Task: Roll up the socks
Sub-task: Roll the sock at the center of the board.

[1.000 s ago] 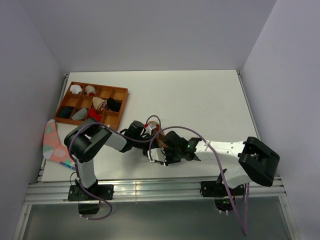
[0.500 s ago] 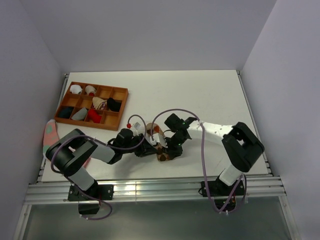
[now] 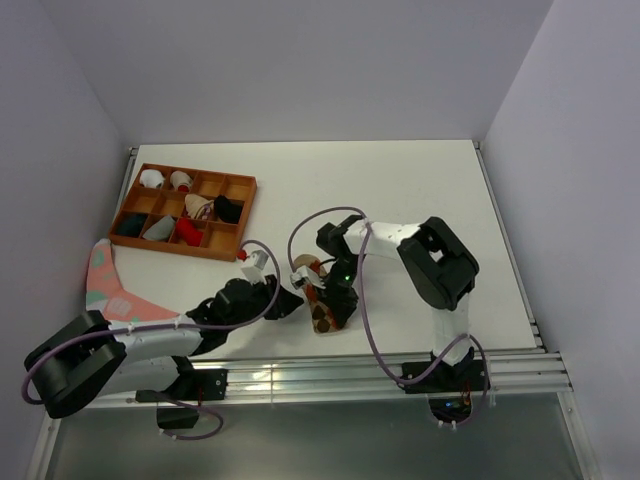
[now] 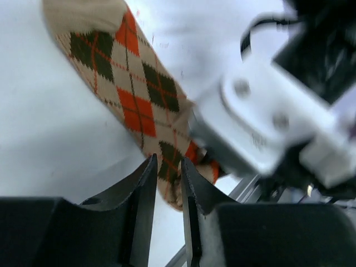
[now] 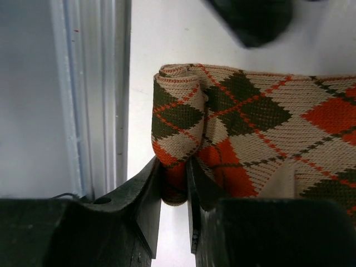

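One of the socks, the tan-brown argyle sock (image 3: 321, 318) with red and orange diamonds, lies lengthwise near the table's front edge. My right gripper (image 5: 174, 167) is shut on its folded near end (image 5: 183, 111), the fabric pinched between the fingertips. In the top view the right gripper (image 3: 334, 306) is bent down over it. My left gripper (image 4: 168, 164) hovers beside the sock (image 4: 133, 94) with its jaws slightly apart. The fabric shows flat through the gap. From above, the left gripper (image 3: 291, 303) sits just left of the sock. No loose red sock shows.
A brown compartment tray (image 3: 238, 211) at the back left holds several small bundles, one of them red (image 3: 187, 230). A pink sock (image 3: 105, 287) lies at the left table edge. The metal front rail (image 5: 92, 94) runs close beside the pinched sock end.
My left arm has risen a little and drawn back left, its jaws easing apart. The right arm has folded in from the right, its gripper still on the argyle sock.
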`<state>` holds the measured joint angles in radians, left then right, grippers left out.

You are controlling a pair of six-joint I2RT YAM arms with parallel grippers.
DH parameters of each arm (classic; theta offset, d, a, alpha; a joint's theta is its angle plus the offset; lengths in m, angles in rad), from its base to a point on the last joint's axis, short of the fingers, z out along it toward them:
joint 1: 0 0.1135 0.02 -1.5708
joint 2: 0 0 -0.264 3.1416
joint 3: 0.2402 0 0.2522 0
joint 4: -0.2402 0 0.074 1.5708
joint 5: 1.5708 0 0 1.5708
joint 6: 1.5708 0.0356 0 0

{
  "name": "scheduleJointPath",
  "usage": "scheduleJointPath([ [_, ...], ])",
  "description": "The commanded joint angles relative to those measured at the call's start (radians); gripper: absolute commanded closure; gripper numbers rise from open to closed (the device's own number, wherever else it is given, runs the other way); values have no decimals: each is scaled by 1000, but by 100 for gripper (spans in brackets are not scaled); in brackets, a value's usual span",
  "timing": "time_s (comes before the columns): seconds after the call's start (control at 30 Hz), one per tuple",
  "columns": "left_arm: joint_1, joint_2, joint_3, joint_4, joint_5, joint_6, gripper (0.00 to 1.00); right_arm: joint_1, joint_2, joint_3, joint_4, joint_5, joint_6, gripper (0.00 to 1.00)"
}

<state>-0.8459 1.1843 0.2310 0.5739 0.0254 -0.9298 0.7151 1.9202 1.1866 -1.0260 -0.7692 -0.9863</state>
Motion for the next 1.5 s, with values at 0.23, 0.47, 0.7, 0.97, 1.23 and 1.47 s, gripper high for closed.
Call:
scheduleJointPath([
  [0.23, -182, -101, -145, 188, -197, 192, 65, -31, 166, 166, -235, -99, -45, 85],
  [0.47, -228, -59, -98, 234, -153, 284, 58, -36, 201, 186, -240, -93, -15, 85],
  [0.7, -275, 53, -33, 259, -140, 342, 55, -36, 224, 189, -240, -96, -9, 85],
  [0.97, -309, 185, 24, 333, -125, 359, 54, -37, 238, 186, -249, -108, 1, 85],
  [1.23, -325, 290, 45, 373, -87, 356, 54, -37, 247, 186, -247, -116, 12, 85],
  [1.47, -328, 345, 53, 385, -52, 344, 54, -37, 246, 192, -241, -114, 24, 85],
])
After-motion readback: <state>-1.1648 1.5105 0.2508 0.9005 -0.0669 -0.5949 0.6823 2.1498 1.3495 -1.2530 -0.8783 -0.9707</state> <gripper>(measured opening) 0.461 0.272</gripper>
